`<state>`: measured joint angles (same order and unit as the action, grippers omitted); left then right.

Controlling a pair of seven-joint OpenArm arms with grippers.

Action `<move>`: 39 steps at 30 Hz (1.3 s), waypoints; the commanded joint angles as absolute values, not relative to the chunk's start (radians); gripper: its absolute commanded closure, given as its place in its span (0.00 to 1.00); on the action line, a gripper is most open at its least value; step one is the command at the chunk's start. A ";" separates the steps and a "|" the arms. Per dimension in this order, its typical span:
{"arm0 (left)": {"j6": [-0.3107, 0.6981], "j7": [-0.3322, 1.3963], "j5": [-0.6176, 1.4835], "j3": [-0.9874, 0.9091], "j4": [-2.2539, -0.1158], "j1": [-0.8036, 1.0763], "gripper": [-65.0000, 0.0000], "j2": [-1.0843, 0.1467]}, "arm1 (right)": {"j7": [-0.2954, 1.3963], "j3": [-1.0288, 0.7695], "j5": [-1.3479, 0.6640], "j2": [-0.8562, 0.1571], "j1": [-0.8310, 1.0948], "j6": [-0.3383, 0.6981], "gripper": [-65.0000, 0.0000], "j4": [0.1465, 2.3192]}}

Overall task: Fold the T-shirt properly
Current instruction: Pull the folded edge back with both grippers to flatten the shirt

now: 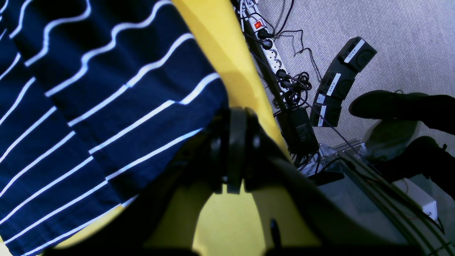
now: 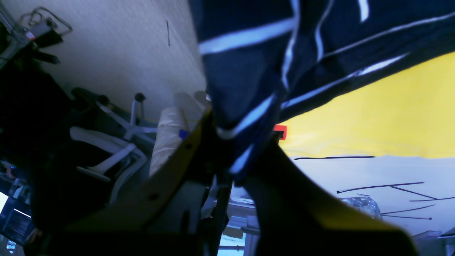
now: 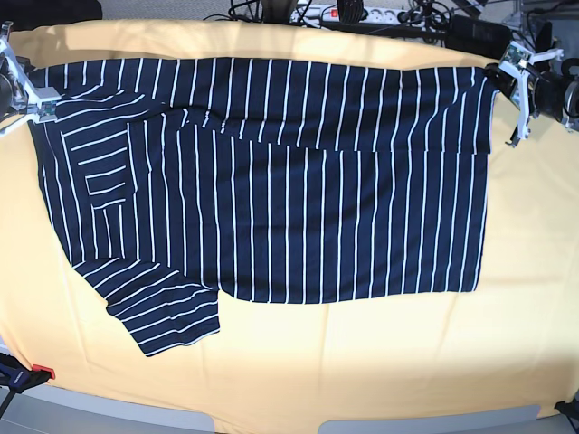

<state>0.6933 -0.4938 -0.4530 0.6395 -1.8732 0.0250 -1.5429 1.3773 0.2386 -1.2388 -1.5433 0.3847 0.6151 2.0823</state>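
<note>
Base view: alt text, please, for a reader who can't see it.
A striped navy T-shirt lies spread on a yellow table, its far edge folded over. The left pincer and right pincer each pinch a far corner.

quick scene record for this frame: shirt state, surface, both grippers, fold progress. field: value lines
garment: T-shirt, dark navy with thin white stripes
surface: yellow table
layout: spread wide; far edge folded over in a band; one sleeve sticks out at the near corner
left gripper: shut on the far edge's corner, at the base view's right
right gripper: shut on the opposite corner; fabric bunched between the jaws in its wrist view
fold progress: partial, one lengthwise fold started, near sleeve not tucked
off table: power strip and cables on the floor
</note>
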 commanded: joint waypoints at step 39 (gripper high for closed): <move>0.698 -0.497 -0.507 0.628 -1.877 0.012 0.54 -1.553 | 1.396 0.229 -1.468 -1.545 0.374 0.626 0.72 2.088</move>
